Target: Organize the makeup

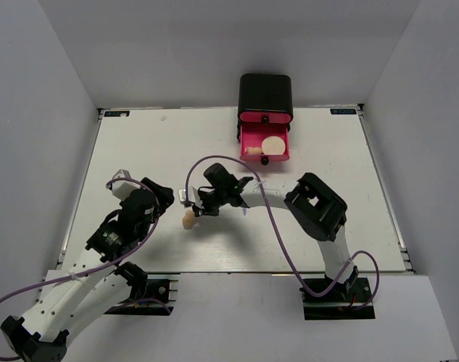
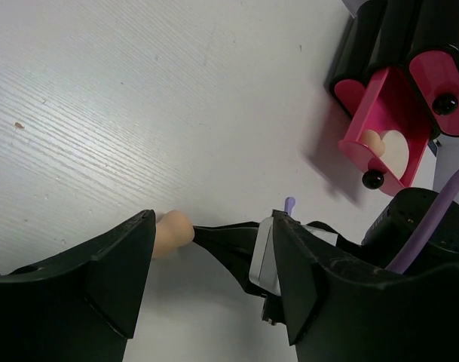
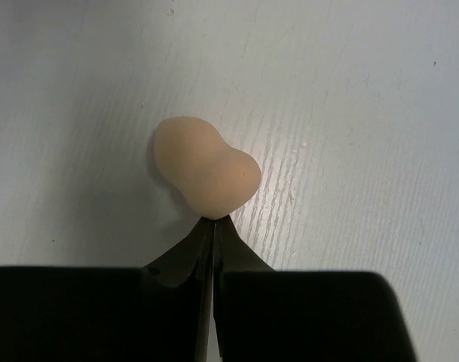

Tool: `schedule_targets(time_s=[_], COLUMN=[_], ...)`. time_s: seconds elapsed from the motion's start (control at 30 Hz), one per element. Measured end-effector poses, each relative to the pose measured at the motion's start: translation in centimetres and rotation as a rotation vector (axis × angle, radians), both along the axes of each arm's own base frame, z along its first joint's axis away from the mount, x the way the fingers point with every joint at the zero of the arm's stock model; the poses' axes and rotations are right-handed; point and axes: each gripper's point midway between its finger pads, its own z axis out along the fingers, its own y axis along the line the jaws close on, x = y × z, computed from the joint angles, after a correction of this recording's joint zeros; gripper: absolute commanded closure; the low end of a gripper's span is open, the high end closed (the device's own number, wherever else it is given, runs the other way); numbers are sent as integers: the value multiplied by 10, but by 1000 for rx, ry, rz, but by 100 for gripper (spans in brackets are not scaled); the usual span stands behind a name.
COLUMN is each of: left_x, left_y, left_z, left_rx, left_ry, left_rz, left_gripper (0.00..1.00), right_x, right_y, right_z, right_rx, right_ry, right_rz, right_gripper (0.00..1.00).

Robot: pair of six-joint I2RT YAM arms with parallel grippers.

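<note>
The right gripper (image 3: pixel 214 222) was closed, its two black fingers pressed flat together with no gap. Their tips touched the near end of a peach sponge (image 3: pixel 206 173). Whether they pinched a sliver of it or had only closed against it could not be told. The sponge was egg-shaped with a slight waist, matte and soft-looking, and lay on the white table (image 1: pixel 139 143) well in front and to the left of the open pink drawer (image 1: pixel 282 156).

That drawer stood pulled out of the black box (image 1: pixel 265 92), probably to receive the makeup. It already held a round cream puff (image 1: pixel 273 145) and a second peach sponge (image 1: pixel 252 151) beside it.

The left gripper (image 2: pixel 212 226) stood with its fingers wide apart and nothing between them. It sat left of the first sponge and farther from the drawer, likely kept out of the right arm's way.
</note>
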Motion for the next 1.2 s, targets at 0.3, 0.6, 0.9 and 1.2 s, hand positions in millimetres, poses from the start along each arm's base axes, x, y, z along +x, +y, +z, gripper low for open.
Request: schedule_targets(time_s=[0.3,0.6,0.9,1.2], left_x=[-1,2,11,13], left_y=[1,-2,-14,-21], left_z=[1,-3,-10,-9], left_rx=[-8,-20,-25,-44], left_ry=[-6,-22,-15,-21], left_rz=[3,0,-28,-55], left_gripper=[27,27,27,27], right_x=[14,119,195,264], right_y=[-13,-97,-184,-212], right_z=[48,157,165,138], right_rx=[62,192,137,75], right_ry=[-31,-220,-285,-262], right_rz=[-72,-424,-764,-942], right_gripper=[100,100,100,100])
